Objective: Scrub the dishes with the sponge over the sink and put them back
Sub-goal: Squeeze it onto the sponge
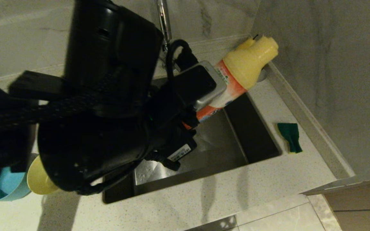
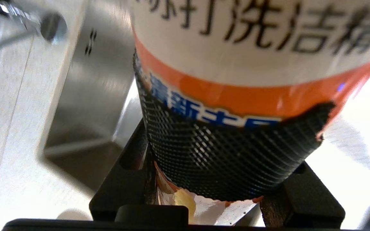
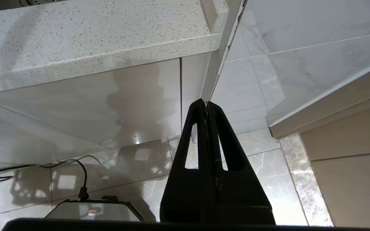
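Note:
My left gripper [image 1: 202,110] is shut on a dish soap bottle [image 1: 236,80] with a yellow cap and an orange and white label. It holds the bottle tilted above the back of the sink [image 1: 223,141], cap toward the back right corner. In the left wrist view the jaws [image 2: 223,160] clamp a black mesh band round the bottle [image 2: 242,64]. The green sponge [image 1: 290,136] lies on the counter right of the sink, apart from the gripper. A yellow bowl [image 1: 37,181] and a light blue bowl [image 1: 6,187] show at the lower left, partly hidden by my arm. My right gripper [image 3: 206,104] hangs shut and empty below the counter edge.
The chrome faucet [image 1: 164,22] rises behind the sink, just behind my left arm. A marble wall [image 1: 326,64] closes the counter's right side. The speckled counter [image 1: 236,192] runs along the sink's front. A black cable [image 3: 43,166] lies on the floor tiles.

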Controlling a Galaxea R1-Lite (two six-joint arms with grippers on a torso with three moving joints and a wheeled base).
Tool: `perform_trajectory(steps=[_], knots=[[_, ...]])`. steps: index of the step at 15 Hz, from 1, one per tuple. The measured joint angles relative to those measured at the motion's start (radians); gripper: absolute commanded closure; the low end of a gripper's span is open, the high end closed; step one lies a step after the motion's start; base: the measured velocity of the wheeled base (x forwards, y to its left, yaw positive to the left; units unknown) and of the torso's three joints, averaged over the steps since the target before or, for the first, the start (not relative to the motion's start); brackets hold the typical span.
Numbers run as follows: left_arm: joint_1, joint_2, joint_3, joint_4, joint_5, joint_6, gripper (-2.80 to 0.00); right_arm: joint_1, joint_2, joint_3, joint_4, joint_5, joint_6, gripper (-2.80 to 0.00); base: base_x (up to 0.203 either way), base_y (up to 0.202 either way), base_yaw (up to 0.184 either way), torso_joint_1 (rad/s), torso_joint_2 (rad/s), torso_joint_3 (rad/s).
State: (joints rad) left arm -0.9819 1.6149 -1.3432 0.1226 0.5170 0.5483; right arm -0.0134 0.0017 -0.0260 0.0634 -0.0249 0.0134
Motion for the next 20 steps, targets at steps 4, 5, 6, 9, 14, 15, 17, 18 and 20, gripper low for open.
perform_trajectory(steps=[4,5,6,9,14,15,17,18,20], knots=[[-0.013,0.104,-0.027,-0.026,0.057,0.023,0.00,0.000,0.000,0.000,0.000,0.000,0.000,0.00,0.000,0.000,0.000,0.000,0.00,0.000],[-0.020,0.130,-0.037,-0.026,0.061,0.033,0.00,0.000,0.000,0.000,0.000,0.001,0.000,0.00,0.000,0.000,0.000,0.000,0.00,0.000],[-0.028,0.157,-0.055,-0.026,0.068,0.044,0.00,0.000,0.000,0.000,0.000,0.001,0.000,0.00,0.000,0.000,0.000,0.000,0.00,0.000],[-0.055,0.258,-0.195,-0.025,0.090,0.059,0.00,0.000,0.000,0.000,0.000,0.000,0.000,0.00,0.000,0.000,0.000,0.000,0.00,0.000],[-0.094,0.406,-0.331,-0.018,0.127,0.147,0.00,0.000,0.000,0.000,0.000,0.001,0.000,0.00,0.000,0.000,0.000,0.000,0.00,0.000],[-0.099,0.423,-0.338,-0.019,0.130,0.172,0.00,0.000,0.000,0.000,0.000,0.000,0.000,0.00,0.000,0.000,0.000,0.000,0.00,0.000],[-0.104,0.447,-0.341,-0.023,0.145,0.229,0.00,0.000,0.000,0.000,0.000,0.000,0.000,0.00,0.000,0.000,0.000,0.000,0.00,0.000],[-0.105,0.458,-0.341,-0.024,0.167,0.247,0.00,0.000,0.000,0.000,0.000,0.000,0.000,0.00,0.000,0.000,0.000,0.000,0.00,0.000],[-0.106,0.479,-0.342,-0.025,0.201,0.262,0.00,0.000,0.000,0.000,0.000,0.000,0.000,0.00,0.000,0.000,0.000,0.000,0.00,0.000]])
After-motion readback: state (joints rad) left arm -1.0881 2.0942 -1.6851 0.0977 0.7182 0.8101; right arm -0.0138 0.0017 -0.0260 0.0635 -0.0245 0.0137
